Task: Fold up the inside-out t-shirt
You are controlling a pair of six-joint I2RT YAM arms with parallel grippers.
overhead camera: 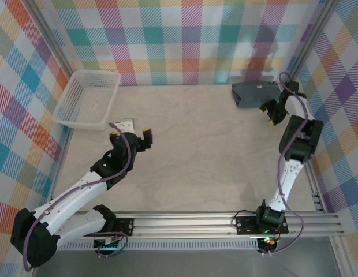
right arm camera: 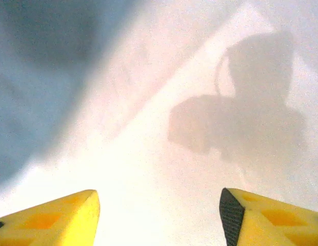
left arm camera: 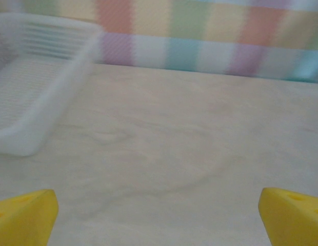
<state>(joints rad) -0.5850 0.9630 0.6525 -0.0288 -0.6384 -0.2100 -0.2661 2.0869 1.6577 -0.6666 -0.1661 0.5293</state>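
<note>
A: Scanning the pale marbled beige tabletop (overhead camera: 190, 150), what lies around the shirt?

B: A white plastic mesh basket (overhead camera: 86, 98) sits in the upper left of the top view. It is well apart from the folded dark slate-grey t-shirt (overhead camera: 255, 92), which lies in the upper right, close to the bright plaid back wall (overhead camera: 185, 40). The right gripper (overhead camera: 268, 114) hangs just beside the shirt's lower right edge. Its yellow fingers are spread, with bare table between them.

A: And the other arm?

B: The left gripper (overhead camera: 133, 128) is left of centre, just below the basket, with its jaws spread wide. In its wrist view the basket's wall (left arm camera: 41, 102) is at the upper left, and the yellow fingertips (left arm camera: 25, 218) sit in the lower corners.

A: How does the shirt lie?

B: It is a compact, flat bundle whose long axis runs left to right across the top view. A small white tag (overhead camera: 260, 86) shows on top. I cannot tell which end the collar faces.
</note>
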